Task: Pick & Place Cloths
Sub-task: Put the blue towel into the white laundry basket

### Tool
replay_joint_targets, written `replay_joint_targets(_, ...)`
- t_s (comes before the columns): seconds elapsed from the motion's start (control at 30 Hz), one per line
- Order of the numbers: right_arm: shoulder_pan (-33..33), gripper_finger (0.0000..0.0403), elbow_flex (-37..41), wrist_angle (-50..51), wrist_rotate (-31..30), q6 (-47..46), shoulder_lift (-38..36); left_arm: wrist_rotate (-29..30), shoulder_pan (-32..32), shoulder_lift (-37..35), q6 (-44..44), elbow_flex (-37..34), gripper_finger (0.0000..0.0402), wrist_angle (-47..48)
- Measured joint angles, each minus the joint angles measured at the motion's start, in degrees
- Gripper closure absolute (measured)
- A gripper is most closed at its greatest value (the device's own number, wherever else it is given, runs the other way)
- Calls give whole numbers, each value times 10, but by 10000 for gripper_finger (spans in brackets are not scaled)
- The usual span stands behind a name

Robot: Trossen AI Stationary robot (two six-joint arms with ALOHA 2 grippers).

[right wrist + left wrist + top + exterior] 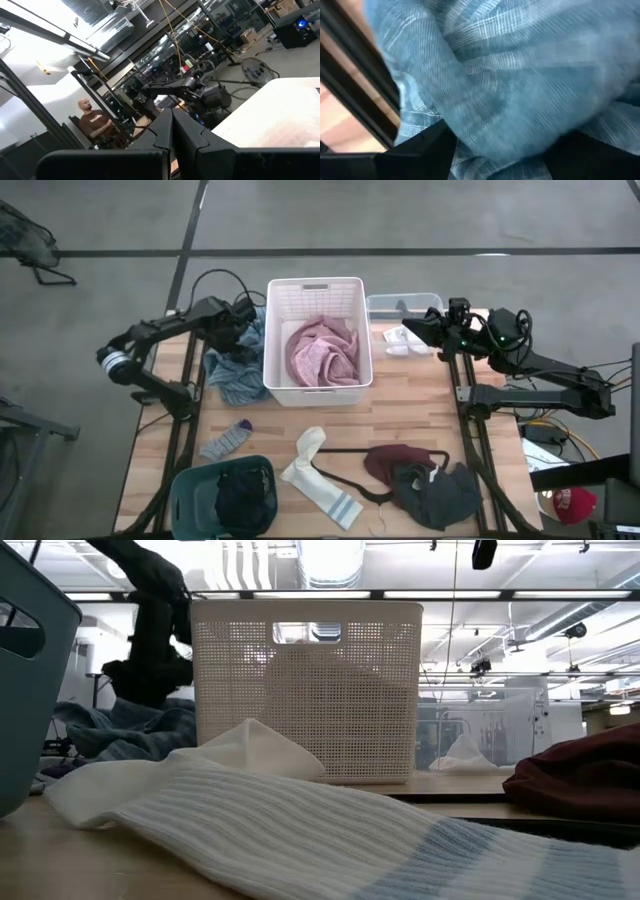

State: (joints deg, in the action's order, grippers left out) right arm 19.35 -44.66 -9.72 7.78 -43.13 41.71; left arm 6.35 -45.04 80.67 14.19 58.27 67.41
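Note:
A white basket (270, 290) at the table's far middle holds a pink cloth (322, 352). A blue-grey plaid cloth (232, 375) lies bunched on the table against the basket's left side. My left gripper (248, 322) is at the cloth's far end, closing on it. My right gripper (410, 328) hangs shut to the right of the basket, over a white cloth (400, 342), touching nothing. Along the near edge lie a grey sock (228, 440), a white sock (315, 475), a maroon cloth (395, 460) and a dark grey cloth (440, 495). My left gripper (502, 160) has a thick bunch of the blue-grey cloth (510, 90) between its two fingers (420, 150), which stand well apart around it. The cloth fills the wrist view, so its edge or fold cannot be told. Most of the cloth (130, 730) rests on the table.
A teal bin (190, 490) with a black cloth (245, 500) stands at the near left corner. A clear container (395, 305) sits right of the basket. A thin black hanger (345, 478) lies between the white sock and the maroon cloth. A person (95, 122) sits beyond the table.

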Motion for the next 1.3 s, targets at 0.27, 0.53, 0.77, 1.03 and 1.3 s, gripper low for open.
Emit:
replay_joint_targets(0.27,0,394,0,1,-2,3,2,-11,0,-3,-23,-54,257,-63)
replay_joint_targets(0.53,0,394,0,1,-2,2,10,-4,0,-57,-13,-58,384,-64)
replay_joint_targets(0.77,0,394,0,0,-2,2,13,-1,0,-184,11,-3,392,1)
replay_joint_targets(1.03,0,394,0,1,-5,5,13,1,0,-306,85,140,390,21)
replay_joint_targets(1.3,0,394,0,1,-8,12,21,-26,0,-322,144,350,392,-120)
